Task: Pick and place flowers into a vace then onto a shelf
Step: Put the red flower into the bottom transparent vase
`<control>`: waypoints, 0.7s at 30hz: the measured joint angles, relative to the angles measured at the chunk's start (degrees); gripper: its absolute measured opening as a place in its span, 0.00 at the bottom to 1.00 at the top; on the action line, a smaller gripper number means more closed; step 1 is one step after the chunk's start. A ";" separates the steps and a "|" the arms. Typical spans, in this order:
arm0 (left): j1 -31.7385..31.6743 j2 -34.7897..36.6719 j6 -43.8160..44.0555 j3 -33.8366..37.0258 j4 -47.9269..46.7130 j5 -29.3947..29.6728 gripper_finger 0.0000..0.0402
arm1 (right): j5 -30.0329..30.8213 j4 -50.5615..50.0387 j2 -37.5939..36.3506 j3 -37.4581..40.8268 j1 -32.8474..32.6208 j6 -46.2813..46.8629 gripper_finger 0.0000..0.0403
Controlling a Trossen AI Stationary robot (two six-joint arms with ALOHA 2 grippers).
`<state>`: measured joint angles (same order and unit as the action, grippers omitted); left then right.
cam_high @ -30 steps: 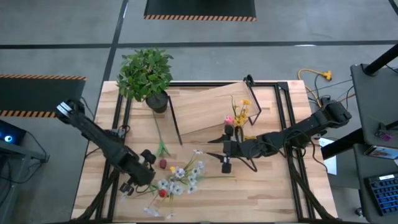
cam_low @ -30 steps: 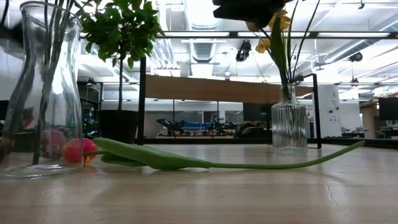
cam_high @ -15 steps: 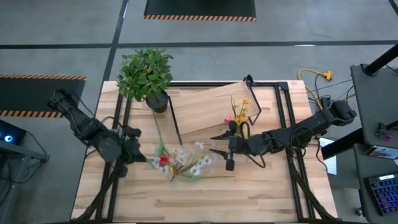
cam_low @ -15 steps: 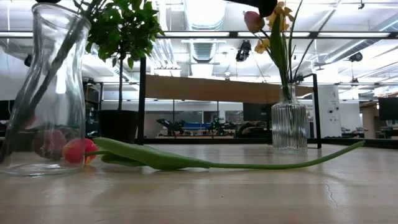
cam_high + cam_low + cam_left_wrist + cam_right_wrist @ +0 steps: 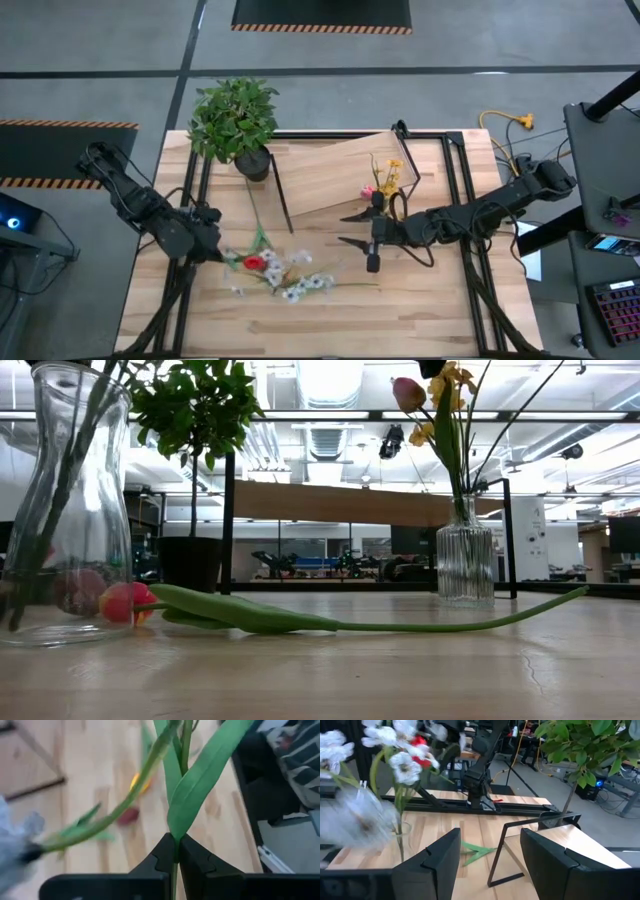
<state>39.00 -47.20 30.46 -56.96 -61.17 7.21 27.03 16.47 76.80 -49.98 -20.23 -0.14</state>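
My left gripper (image 5: pixel 212 248) (image 5: pixel 175 842) is over the table's left half, shut on a bunch of flowers (image 5: pixel 280 270) with white sprays and a red bloom that leans to the right. In the low view their stalks (image 5: pixel 60 530) slant down through a clear carafe (image 5: pixel 65 480). A ribbed glass vase (image 5: pixel 465 565) (image 5: pixel 385 200) stands on the table beside the shelf (image 5: pixel 335 175), holding yellow blooms and a pink bud (image 5: pixel 408 395). A red-orange tulip (image 5: pixel 125 602) lies flat on the table. My right gripper (image 5: pixel 350 228) (image 5: pixel 490 850) is open, left of the ribbed vase. My left gripper pinches the bunch's thin green stalks (image 5: pixel 175 851) between its two shut fingers, just under a broad leaf (image 5: pixel 200 785). The stalks run on past the fingers toward the table's right. The blooms are lifted clear; the stalks' lower ends show slanted within the carafe's outline.
A bushy green plant in a dark pot (image 5: pixel 235 120) stands at the far left, next to the shelf's black frame (image 5: pixel 283 205). Black rails (image 5: pixel 470 230) cross the table under both arms. Bare wood (image 5: pixel 400 310) lies along the near edge.
My left gripper has carried the bunch from near the table's near edge toward its far and left edges. The stalks in the carafe have gone from upright to slanting. My right gripper has risen out of the low view, uncovering the pink bud.
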 joint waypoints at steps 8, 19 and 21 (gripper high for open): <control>-0.02 0.00 7.54 -3.80 -9.30 -3.65 0.00 | 0.00 0.00 -0.20 0.07 0.00 0.15 0.49; -0.02 -3.05 0.07 -11.20 -8.52 -5.76 0.00 | 0.00 0.03 -0.22 0.07 0.00 0.15 0.49; -0.02 -3.88 -0.03 -13.74 -9.66 -5.74 0.00 | 0.00 0.03 -0.22 0.07 0.00 0.15 0.49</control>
<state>38.98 -51.08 30.43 -70.70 -70.83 1.47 27.03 16.49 76.58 -49.91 -20.23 0.01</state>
